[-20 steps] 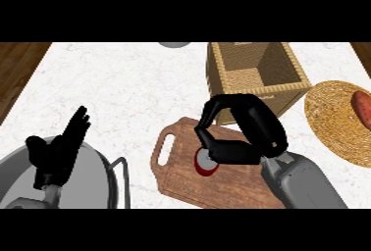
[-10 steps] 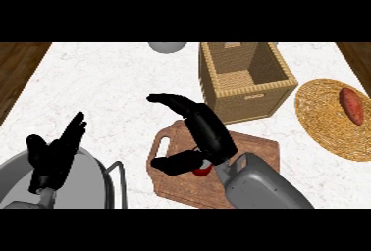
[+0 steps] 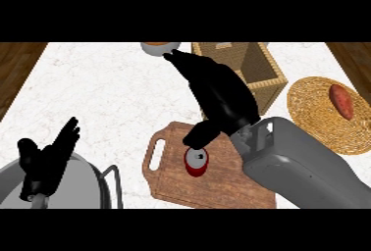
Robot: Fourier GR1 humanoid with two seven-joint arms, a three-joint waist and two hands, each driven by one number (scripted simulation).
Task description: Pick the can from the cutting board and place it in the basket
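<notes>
while the left hand point(image 3: 47, 159) rests with fingers straight and released above a grey pot point(image 3: 80, 184) at the near left, the can point(image 3: 196, 161) stands on the cutting board point(image 3: 217, 181), red-sided with a pale lid. it looks rigid, light and smooth, likely slick; taking it round the curved side seems best. the right hand point(image 3: 217, 95) hovers over it, fingers stretched out and holding nothing, thumb just above the lid. beyond, the wicker basket point(image 3: 264, 78) shows nothing inside. to its right a woven plate point(image 3: 311, 117) carries a sweet potato point(image 3: 342, 100); a bowl point(image 3: 159, 48) sits at the far edge.
</notes>
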